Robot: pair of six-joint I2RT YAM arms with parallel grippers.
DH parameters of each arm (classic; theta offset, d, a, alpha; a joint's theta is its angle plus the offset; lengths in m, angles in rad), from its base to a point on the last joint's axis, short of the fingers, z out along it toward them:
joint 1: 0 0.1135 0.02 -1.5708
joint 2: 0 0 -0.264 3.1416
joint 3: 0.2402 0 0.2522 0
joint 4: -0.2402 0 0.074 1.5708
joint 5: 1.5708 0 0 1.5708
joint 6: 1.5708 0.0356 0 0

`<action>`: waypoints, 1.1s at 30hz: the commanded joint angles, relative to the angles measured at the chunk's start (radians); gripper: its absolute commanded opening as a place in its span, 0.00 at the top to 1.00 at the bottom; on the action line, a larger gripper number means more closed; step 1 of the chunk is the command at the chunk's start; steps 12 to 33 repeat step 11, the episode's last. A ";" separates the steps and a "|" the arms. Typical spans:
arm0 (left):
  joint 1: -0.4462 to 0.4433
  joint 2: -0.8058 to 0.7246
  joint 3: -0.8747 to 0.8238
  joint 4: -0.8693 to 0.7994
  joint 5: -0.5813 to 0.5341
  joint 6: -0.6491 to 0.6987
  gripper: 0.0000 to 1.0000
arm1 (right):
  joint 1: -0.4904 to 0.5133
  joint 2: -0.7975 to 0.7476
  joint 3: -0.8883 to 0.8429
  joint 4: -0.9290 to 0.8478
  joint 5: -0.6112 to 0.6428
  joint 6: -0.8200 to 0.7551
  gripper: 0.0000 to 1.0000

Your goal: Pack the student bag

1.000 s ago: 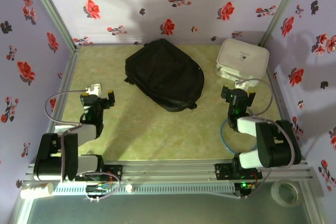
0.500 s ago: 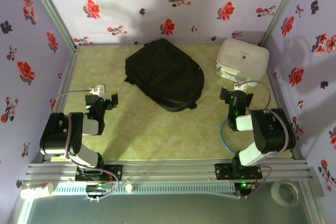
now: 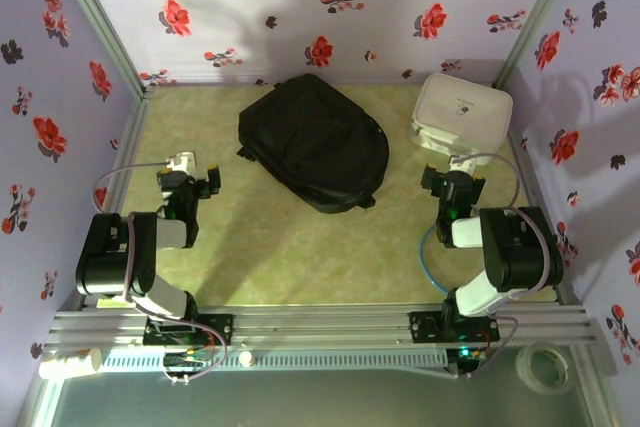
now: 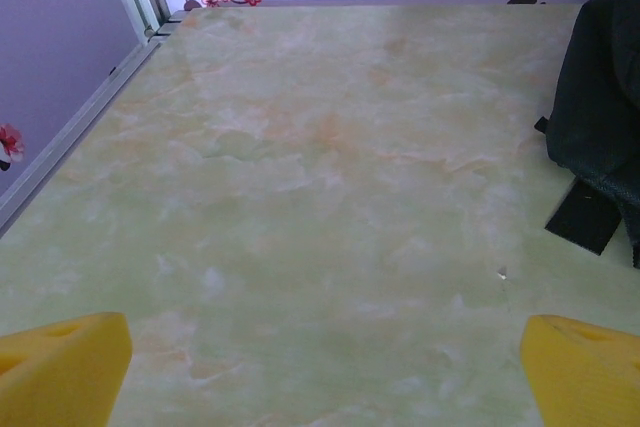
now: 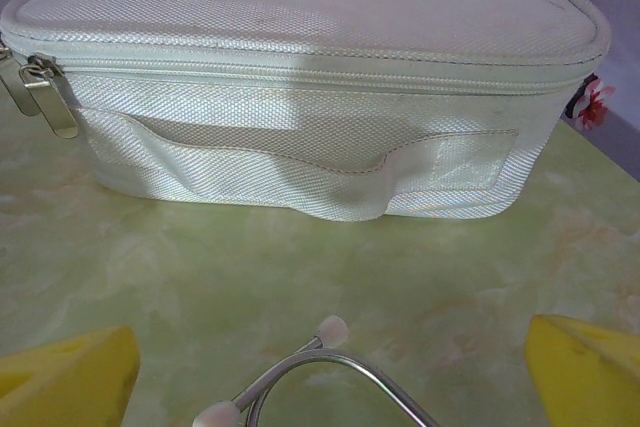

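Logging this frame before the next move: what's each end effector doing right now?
Left end effector: open, holding nothing.
Right end effector: open, holding nothing.

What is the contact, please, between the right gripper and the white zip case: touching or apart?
Apart. In the right wrist view, bare table lies between the white zip case and the yellow fingertips of the open right gripper.
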 commanded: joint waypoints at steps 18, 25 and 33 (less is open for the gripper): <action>0.007 0.008 0.018 -0.002 -0.019 -0.006 0.00 | -0.006 0.003 0.022 -0.002 -0.009 0.017 0.01; 0.007 0.008 0.018 -0.002 -0.019 -0.006 0.00 | -0.006 0.003 0.022 -0.002 -0.009 0.017 0.01; 0.007 0.008 0.018 -0.002 -0.019 -0.006 0.00 | -0.006 0.003 0.022 -0.002 -0.009 0.017 0.01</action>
